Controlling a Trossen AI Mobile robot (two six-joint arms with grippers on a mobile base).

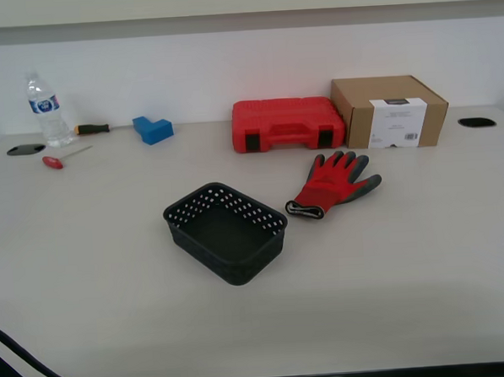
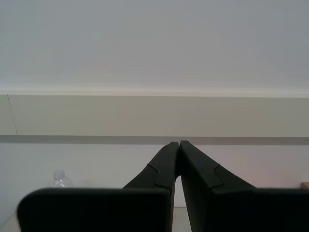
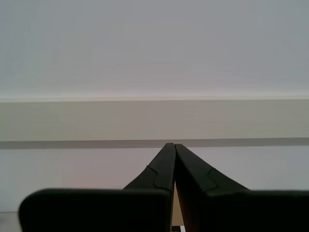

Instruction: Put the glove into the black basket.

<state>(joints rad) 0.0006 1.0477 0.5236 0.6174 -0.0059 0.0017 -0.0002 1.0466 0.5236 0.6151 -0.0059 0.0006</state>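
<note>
The glove [image 1: 333,183] lies flat on the pale worktop [image 1: 425,255] a little right of the exterior view's centre, its dark grey fingertips pointing toward the upper right of the frame and its black-and-white cuff toward the lower left. The black basket [image 1: 226,232] stands just left of and below it in the frame — near the cuff, but with a strip of bare worktop between them — and it holds nothing that can be seen. Behind the glove, along the back wall, a red tool case [image 1: 287,124] lies closed, with a brown cardboard box [image 1: 388,111] touching or nearly touching its right end. In the upper left of the exterior view stand a clear water bottle [image 1: 46,111], a screwdriver with an orange-and-black handle [image 1: 92,128], a small red-handled tool [image 1: 63,157] and a blue block [image 1: 152,129], all well apart from the basket. Neither arm shows in the exterior view. My first hand [image 3: 170,145] has its two black fingers pressed together at the tips, gripping nothing, and looks at a plain wall with a pale horizontal band. My second hand [image 2: 176,143] is likewise closed on nothing, fingertips meeting — it faces the same kind of wall, with the cap of the bottle [image 2: 59,178] just visible in the lower left of its view.
</note>
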